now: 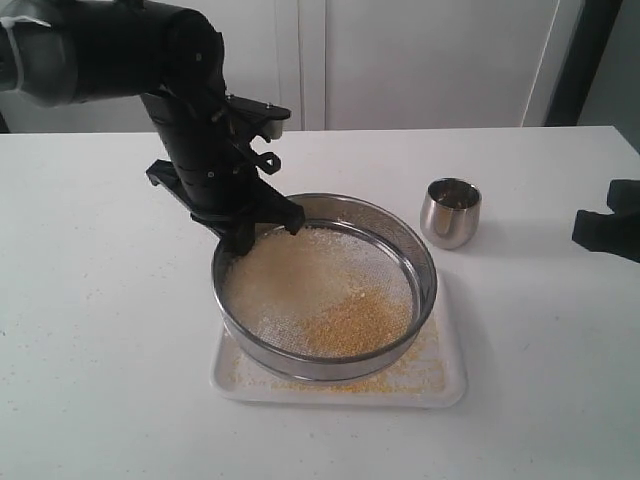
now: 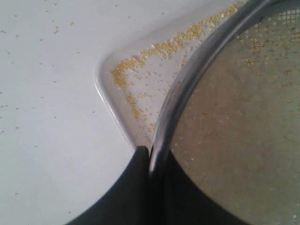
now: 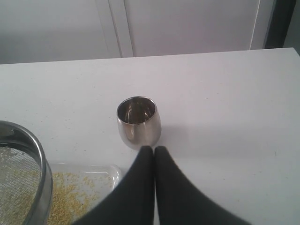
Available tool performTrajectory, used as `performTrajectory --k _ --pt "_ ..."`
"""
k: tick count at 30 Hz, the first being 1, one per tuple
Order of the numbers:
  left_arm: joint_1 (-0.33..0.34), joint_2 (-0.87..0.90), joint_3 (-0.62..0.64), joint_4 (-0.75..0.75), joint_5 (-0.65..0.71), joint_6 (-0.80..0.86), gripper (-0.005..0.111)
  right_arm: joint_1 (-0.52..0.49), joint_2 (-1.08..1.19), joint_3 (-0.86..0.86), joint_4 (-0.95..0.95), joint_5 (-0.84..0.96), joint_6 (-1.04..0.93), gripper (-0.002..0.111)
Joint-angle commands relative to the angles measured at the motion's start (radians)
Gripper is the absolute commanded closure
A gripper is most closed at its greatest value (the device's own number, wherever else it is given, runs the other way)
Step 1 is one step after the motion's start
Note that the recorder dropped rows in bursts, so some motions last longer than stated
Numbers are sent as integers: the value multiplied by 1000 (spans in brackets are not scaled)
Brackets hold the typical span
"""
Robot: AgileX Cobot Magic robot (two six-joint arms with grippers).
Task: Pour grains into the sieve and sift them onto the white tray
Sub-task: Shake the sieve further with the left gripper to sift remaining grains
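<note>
The round steel sieve [image 1: 425, 262] hangs over the white tray [image 1: 452, 392] in the exterior view. Whitish and yellow grains [image 1: 340, 318] lie on its mesh, and fine yellow grains [image 1: 420, 368] are scattered on the tray below. My left gripper [image 1: 240, 235] is shut on the sieve's far-left rim [image 2: 183, 89], one finger inside and one outside. The tray corner [image 2: 104, 85] with yellow grains shows beside it. My right gripper [image 3: 153, 149] is shut with nothing in it, well to the right of the empty steel cup [image 3: 138, 122]; it sits at the right edge [image 1: 606, 225].
The small shiny steel cup [image 1: 450, 212] stands upright on the white table [image 1: 100, 330], right of the sieve. Stray grains speckle the table around the tray. White cabinet doors [image 1: 420, 60] rise behind the table's far edge.
</note>
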Motion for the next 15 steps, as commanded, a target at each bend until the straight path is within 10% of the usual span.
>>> performTrajectory --k 1,15 --pt "-1 -60 -3 -24 53 26 107 1 -3 3 0 -8 -4 108" --pt "-5 -131 -3 6 39 117 107 1 -3 3 0 -8 -4 108"
